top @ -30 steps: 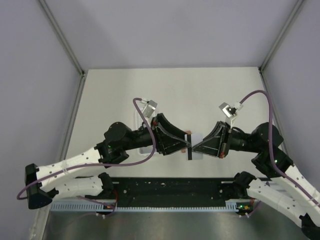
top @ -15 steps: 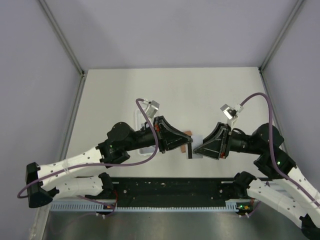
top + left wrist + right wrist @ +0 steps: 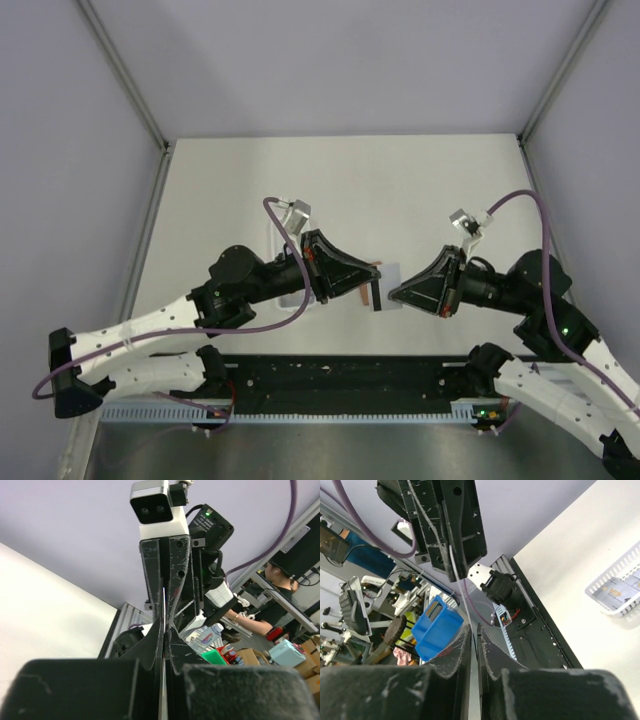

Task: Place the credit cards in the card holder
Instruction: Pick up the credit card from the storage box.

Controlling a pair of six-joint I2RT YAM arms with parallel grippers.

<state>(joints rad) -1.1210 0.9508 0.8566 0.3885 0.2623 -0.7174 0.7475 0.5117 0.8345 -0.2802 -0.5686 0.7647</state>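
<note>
Overhead, a white table sits between plain lilac walls.

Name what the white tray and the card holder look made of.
White tray: probably moulded plastic; its wall is an even lattice with a smooth, faintly glossy rim. Card holder: leather or an imitation; orange-brown and dull, too small in the top view to say which.

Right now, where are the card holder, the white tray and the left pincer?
card holder (image 3: 393,274): top external view, on its pale inside panel.
white tray (image 3: 612,609): right wrist view, on its near wall.
left pincer (image 3: 377,290): top external view, between its fingertips.
</note>
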